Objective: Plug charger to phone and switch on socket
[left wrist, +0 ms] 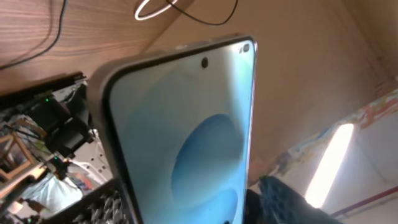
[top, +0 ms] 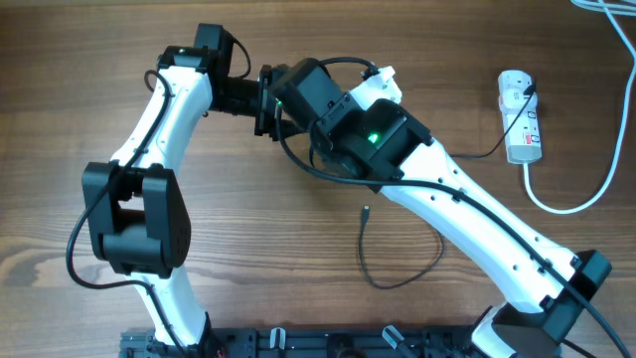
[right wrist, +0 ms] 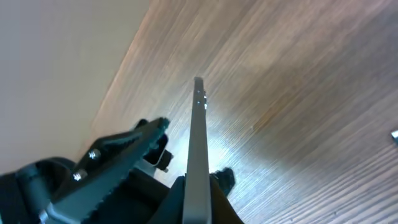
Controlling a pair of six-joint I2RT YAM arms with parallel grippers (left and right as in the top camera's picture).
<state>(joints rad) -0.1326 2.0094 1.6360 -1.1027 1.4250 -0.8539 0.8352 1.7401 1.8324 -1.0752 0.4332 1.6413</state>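
**Step in hand:** presenting the phone (left wrist: 186,143) for plugging. Held off the table (top: 79,60) near 12 o'clock of centre, where left gripper (top: 266,102) and right gripper (top: 288,97) meet. Right nearly closed, serrated finger (right wrist: 127,154) apart from the phone's edge; left grip hidden, cannot tell. Loose tip of charger (top: 367,212) at 5 o'clock; socket (top: 521,124) at 2 o'clock.

**Next, probably:** fetching that tip and aligning it with the port, then switching.
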